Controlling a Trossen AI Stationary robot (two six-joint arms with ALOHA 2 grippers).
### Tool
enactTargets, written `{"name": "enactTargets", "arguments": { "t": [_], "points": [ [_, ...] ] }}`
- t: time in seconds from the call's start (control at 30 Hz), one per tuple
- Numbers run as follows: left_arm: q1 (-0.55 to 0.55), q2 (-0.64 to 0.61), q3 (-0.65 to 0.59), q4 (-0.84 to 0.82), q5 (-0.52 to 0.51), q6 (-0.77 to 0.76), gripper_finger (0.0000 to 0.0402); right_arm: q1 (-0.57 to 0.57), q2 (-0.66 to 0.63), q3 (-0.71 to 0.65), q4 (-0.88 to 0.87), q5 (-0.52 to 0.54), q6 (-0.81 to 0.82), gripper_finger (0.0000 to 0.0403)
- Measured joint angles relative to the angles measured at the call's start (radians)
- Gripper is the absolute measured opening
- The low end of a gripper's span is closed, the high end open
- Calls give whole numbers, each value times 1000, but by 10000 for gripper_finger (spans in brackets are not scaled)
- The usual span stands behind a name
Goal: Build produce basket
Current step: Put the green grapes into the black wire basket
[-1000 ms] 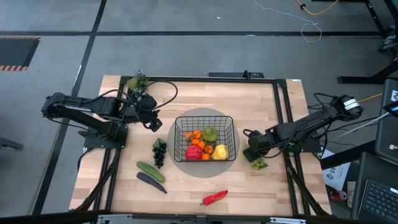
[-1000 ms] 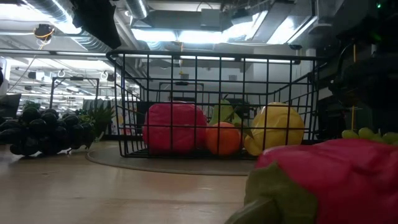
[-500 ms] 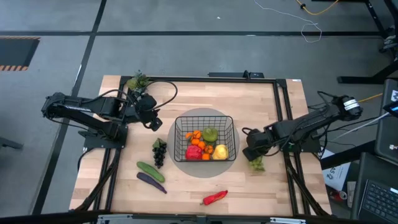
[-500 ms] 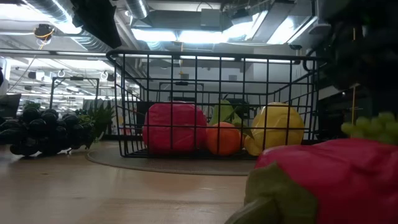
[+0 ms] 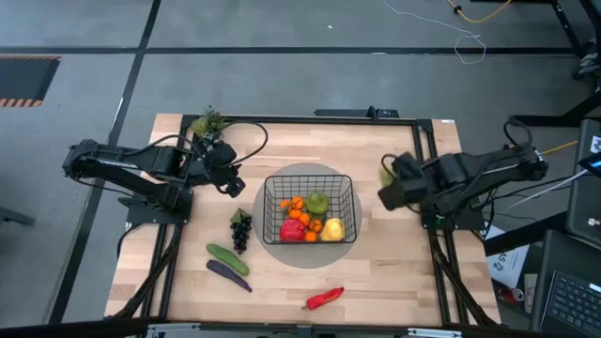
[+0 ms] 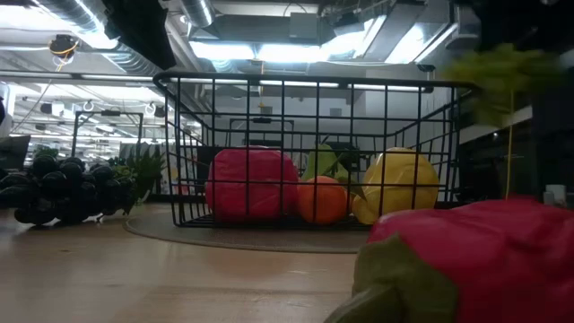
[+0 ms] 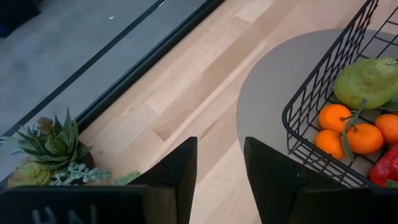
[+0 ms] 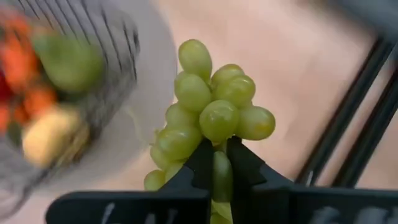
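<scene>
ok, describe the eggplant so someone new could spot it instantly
Start at the black wire basket in the middle of the table, then look toward the near left corner. The eggplant lies flat beside the cucumber, on the side nearer the table edge. It's dark purple; the cucumber is green.

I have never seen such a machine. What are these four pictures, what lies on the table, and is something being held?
It is a robot with two dark arms at a wooden table. One picture looks down from above, one looks level across the tabletop, and two come from cameras on the wrists. In the middle stands a black wire basket holding a red bell pepper, a yellow bell pepper, a pear and oranges. Dark grapes, a cucumber, an eggplant and a red pepper lie outside it. The right gripper has shut on a bunch of green grapes, lifted beside the basket. The left gripper waits open near a small plant.
</scene>
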Motion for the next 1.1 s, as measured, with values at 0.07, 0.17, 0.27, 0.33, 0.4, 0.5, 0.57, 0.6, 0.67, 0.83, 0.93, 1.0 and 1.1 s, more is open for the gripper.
{"name": "enactTargets", "arguments": {
  "t": [0.07, 0.17, 0.27, 0.33, 0.4, 0.5, 0.57, 0.6, 0.67, 0.83, 0.93, 1.0, 1.1],
  "points": [
    [0, 0, 0, 0, 0, 0, 128, 0, 0, 44, 15, 119, -75, 12],
    [0, 0, 0, 0, 0, 0, 128, 0, 0, 88, 77, 258, -208, 12],
    [0, 0, 0, 0, 0, 0, 128, 0, 0, 98, 197, 378, -391, 17],
    [0, 0, 0, 0, 0, 1, 128, 1, 1, 96, 302, 457, -522, 20],
    [0, 0, 0, 0, 0, 1, 128, 3, 5, 89, 407, 519, -666, 19],
    [0, 0, 0, 0, 0, 1, 128, 3, 10, 76, 559, 546, -877, 11],
    [0, 0, 0, 0, 0, 1, 128, 3, 10, 63, 665, 507, -991, 11],
    [0, 0, 0, 0, 0, 1, 128, 3, 10, 54, 717, 484, -1040, 11],
    [0, 0, 0, 0, 0, 1, 128, 3, 11, 28, 827, 416, -1152, 12],
    [0, 0, 0, 0, -1, 0, 128, 15, 11, -50, 1080, 195, -1488, 12],
    [0, 0, 0, 0, -1, 1, 128, 14, 11, -83, 1161, 57, -1639, 12],
    [0, 0, 0, 0, -1, 1, 128, 14, 11, -98, 1208, -19, -1683, 12],
    [0, 0, 0, 0, -1, 1, 128, 9, 11, -119, 1261, -100, -1702, 13]
  ]
}}
